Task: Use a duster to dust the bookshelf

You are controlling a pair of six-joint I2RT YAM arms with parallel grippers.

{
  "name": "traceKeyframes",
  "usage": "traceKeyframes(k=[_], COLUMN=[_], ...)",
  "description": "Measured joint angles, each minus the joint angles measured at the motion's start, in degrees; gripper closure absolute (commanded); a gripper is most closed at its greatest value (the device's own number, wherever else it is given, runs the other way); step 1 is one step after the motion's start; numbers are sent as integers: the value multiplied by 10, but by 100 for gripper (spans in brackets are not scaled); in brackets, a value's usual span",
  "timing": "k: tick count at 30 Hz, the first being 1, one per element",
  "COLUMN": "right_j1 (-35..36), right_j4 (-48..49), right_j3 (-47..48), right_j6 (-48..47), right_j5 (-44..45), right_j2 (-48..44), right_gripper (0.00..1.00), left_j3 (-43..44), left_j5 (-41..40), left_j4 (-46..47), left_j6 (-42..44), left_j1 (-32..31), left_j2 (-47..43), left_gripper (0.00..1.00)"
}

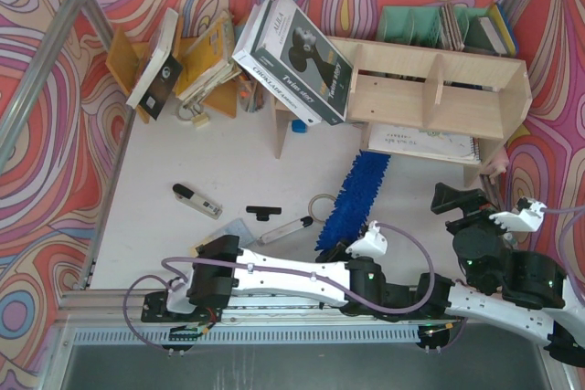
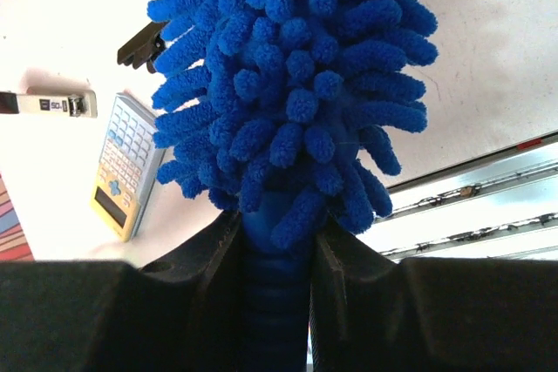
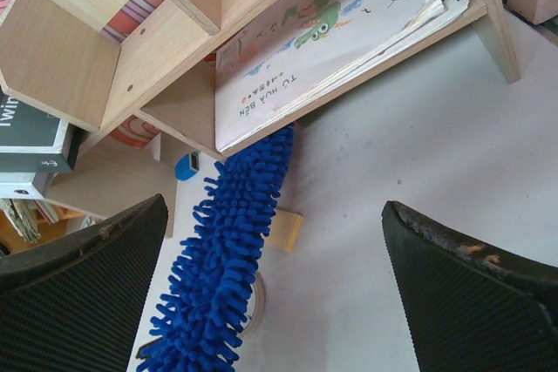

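The bright-blue fluffy duster point(image 1: 355, 194) lies slanted across the white table, and its far tip reaches the bottom edge of the pale plywood bookshelf point(image 1: 439, 89). My left gripper point(image 1: 336, 246) is shut on the duster's smooth blue handle. In the left wrist view the shaggy head of the duster point(image 2: 288, 84) rises from between the left gripper's point(image 2: 277, 254) black fingers point(image 2: 218, 267). My right gripper point(image 1: 464, 203) hangs open to the right of the duster. In its own view the right gripper point(image 3: 275, 289) has nothing between its pads, and the duster point(image 3: 227, 241) runs up under the bookshelf point(image 3: 174, 58).
A spiral notebook point(image 3: 331, 32) lies on the bottom shelf. A black-and-white box point(image 1: 292, 61) leans on the shelf's left end, with books point(image 1: 174, 61) behind it. A calculator point(image 2: 126, 163), a black clip point(image 1: 262, 213), a tape ring point(image 1: 320, 205) and a wooden block point(image 3: 286, 228) lie on the table.
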Motion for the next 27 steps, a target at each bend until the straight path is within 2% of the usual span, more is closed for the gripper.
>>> traceKeyframes(k=[13, 20, 27], right_j1=[0, 0, 0], right_j4=[0, 0, -8], right_j3=[0, 0, 0], right_j6=[0, 2, 8], right_j5=[0, 0, 0], right_j2=[1, 10, 21], right_gripper=[1, 1, 1], left_j3=[-136, -143, -128], left_j5=[-25, -31, -9], left_j4=[170, 269, 372], left_j6=[70, 176, 288], left_j1=[0, 7, 12], left_j2=[-96, -102, -60], left_gripper=[100, 100, 100])
